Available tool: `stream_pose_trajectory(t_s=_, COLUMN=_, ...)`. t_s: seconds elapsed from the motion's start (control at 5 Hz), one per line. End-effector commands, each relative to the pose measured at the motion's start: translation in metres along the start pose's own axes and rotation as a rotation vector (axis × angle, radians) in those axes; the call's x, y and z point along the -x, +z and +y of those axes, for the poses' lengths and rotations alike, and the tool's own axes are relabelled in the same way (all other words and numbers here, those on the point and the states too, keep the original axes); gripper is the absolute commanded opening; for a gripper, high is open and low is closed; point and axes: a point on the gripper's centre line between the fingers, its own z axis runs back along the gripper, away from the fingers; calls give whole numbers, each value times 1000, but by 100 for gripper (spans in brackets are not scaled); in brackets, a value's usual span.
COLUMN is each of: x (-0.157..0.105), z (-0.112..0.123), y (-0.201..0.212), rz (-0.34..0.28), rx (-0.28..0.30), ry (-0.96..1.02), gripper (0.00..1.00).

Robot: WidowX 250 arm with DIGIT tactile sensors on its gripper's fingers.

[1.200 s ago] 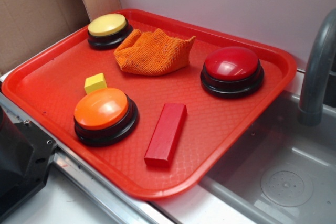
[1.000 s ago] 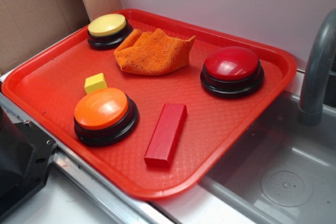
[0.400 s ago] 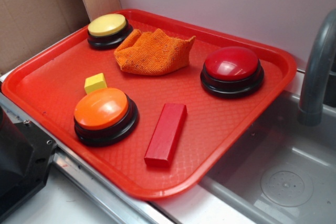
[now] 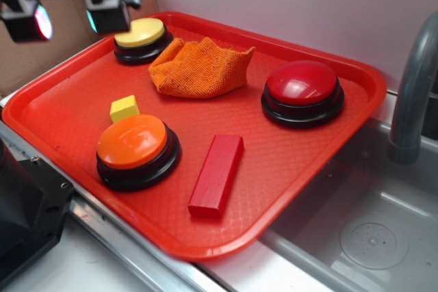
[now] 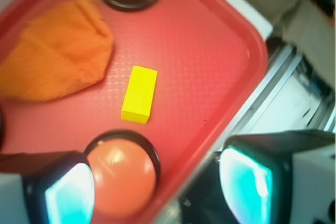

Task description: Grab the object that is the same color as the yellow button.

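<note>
A red tray [image 4: 61, 87] carries everything in the scene, and it sits partly over a sink [image 4: 369, 237] with a grey tap [image 4: 414, 94] at the right. The gripper [image 4: 65, 15] hangs above the tray's far left corner, its two fingers spread wide apart and holding nothing; in the wrist view the fingers [image 5: 60, 190] frame the bottom of the picture with a broad gap between them.

The yellow block [image 4: 124, 108] lies on the tray near its left edge, just behind the orange button [image 4: 135, 147] and close to it, though whether they touch is hard to tell. In the wrist view the block [image 5: 139, 94] looks longer than wide and sits between the orange button [image 5: 122, 174] and the orange cloth [image 5: 55, 61], apart from the cloth. The gripper is well apart from the block.

The yellow button [image 4: 141, 37] stands in the tray's far left corner, just beside the gripper's nearer finger in the exterior view. The crumpled orange cloth [image 4: 200, 68] lies next to it along the far edge. The red button [image 4: 302, 91] stands toward the right edge. A long red block [image 4: 217, 174] lies flat near the front edge, to the right of the orange button and clear of it.
</note>
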Motion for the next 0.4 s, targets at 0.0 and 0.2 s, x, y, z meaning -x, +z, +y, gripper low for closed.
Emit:
stream_pose_trajectory(t_s=0.0, x=-19, z=-22, y=-50, rz=6, rx=32, ry=55, gripper=100)
stream_pose_trajectory(t_s=0.2, x=-21, z=-18, y=-68, rz=29, rx=10, ry=55, gripper=100)
